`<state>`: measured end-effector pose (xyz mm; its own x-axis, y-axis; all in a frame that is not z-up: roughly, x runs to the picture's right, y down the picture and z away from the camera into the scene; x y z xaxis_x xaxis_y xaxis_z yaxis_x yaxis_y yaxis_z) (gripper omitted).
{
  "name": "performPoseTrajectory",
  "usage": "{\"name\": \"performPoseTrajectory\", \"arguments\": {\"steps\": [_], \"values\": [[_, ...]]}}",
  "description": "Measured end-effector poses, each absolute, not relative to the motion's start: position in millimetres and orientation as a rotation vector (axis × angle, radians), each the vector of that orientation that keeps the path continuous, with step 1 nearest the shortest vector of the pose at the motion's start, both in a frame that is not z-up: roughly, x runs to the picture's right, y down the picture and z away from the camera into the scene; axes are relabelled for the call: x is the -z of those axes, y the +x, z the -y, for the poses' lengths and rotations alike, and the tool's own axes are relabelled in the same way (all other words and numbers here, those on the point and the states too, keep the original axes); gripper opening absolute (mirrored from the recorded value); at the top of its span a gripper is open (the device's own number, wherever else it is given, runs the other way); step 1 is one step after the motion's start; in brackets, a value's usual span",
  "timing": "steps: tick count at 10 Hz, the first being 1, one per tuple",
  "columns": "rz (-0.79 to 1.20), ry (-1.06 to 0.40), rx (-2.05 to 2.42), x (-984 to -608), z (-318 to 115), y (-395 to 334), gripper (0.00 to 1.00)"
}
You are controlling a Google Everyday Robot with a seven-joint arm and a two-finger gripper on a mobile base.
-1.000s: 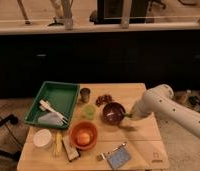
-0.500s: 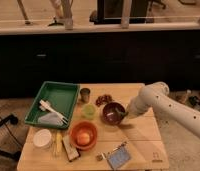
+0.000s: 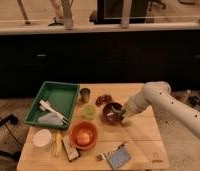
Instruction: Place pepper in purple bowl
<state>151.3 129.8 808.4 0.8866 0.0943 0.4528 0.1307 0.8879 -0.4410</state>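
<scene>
The gripper [image 3: 121,116] hovers at the purple bowl's [image 3: 111,112] three o'clock rim; fingers are nearly closed on the pepper. Released off-centre, the pepper [image 3: 116,111] could tip onto the bench [image 3: 143,145].

Wooden bench [image 3: 143,137]. White arm [image 3: 160,97] reaches in from the right; hand [image 3: 121,115] at the right rim of the purple bowl [image 3: 112,112]. Pepper [image 3: 116,111], a green sliver, at the hand over the bowl's right side. Orange bowl [image 3: 83,135] front-left of it, light-green cup [image 3: 88,111] just left, metal cup [image 3: 85,94] behind that. Green tray [image 3: 55,102] at left with white utensils. White container [image 3: 42,139] front-left corner. Blue-grey sponge [image 3: 118,156] at front edge.
</scene>
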Motion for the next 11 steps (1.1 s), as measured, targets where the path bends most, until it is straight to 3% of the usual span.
{"name": "performPoseTrajectory", "arguments": {"steps": [11], "values": [[0.831,-0.506,-0.028,-816.1,-124.8,106.2,0.03]]}}
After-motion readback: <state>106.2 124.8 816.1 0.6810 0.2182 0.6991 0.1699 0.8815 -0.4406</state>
